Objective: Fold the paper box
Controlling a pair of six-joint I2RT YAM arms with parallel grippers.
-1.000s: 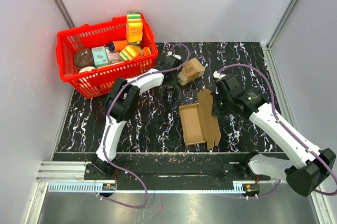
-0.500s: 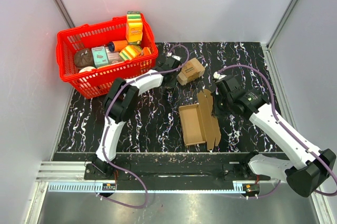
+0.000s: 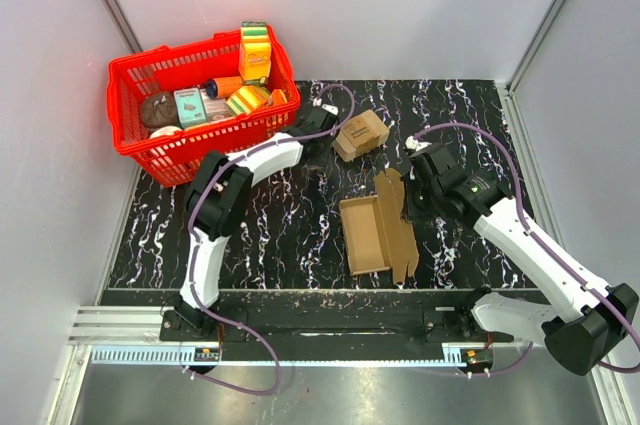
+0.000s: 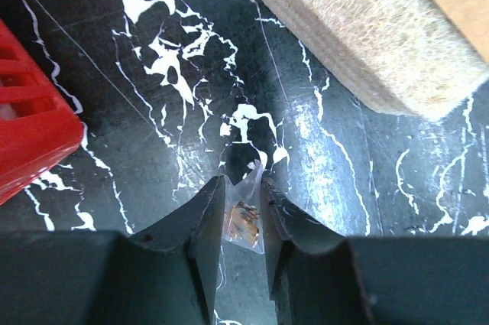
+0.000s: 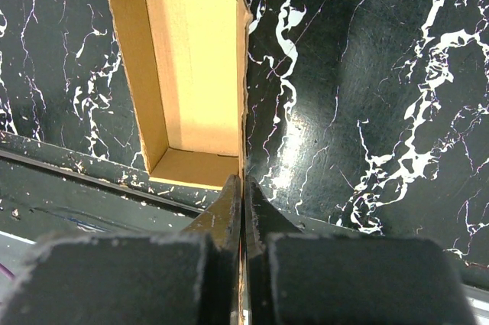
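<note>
**Right arm on the box flap, left arm busy elsewhere**

The paper box lies at the centre of the top view, slightly toward the lower edge, on the black marbled table. It is part-folded. A shallow open tray is on its left, and a lid flap with tabs opens out to its right. The long axis runs up and down the frame, tipped a little.

The right gripper is at the flap's upper end. Its fingers are closed together with the card's thin edge running straight in between them, so we judge it pinched on the flap. The tray lies to the left of that hand, so closing the lid should mean swinging the flap leftward over it.

The left gripper sits in the upper middle of the top view, well apart from the paper box, which lies to its lower right. Its jaws are drawn in on either side of a small clear packet, apparently nipping it. A smaller printed box is just beside it, and the red basket is at upper left.

Only the right wrist view shows the tray's standing walls and the flap edge-on. Only the left wrist view shows the packet. The top view alone gives the flap's outline and the spacing of the two arms.
</note>
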